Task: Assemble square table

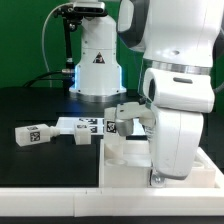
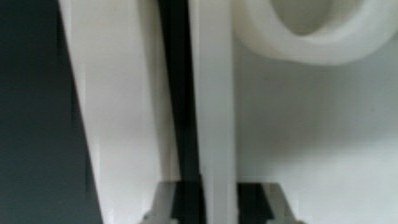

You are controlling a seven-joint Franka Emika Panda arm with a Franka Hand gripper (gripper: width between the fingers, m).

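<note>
The square table top (image 1: 122,150) lies white and flat at the front right of the exterior view, half hidden by my arm. My gripper (image 1: 129,123) reaches down onto its near edge. In the wrist view the top's raised rim (image 2: 214,100) runs as a narrow white strip between my two dark fingers (image 2: 185,204), and my gripper (image 2: 215,198) is closed on it. A round corner socket (image 2: 313,40) shows beside the rim. Two stubby tagged legs (image 1: 30,135) (image 1: 78,132) lie on the black table towards the exterior view's left.
A flat sheet of tags (image 1: 95,123) lies just behind the legs. A long plain white rail (image 1: 90,192) runs along the front edge. The robot base (image 1: 95,65) stands at the back. My bulky arm (image 1: 180,100) fills the exterior view's right.
</note>
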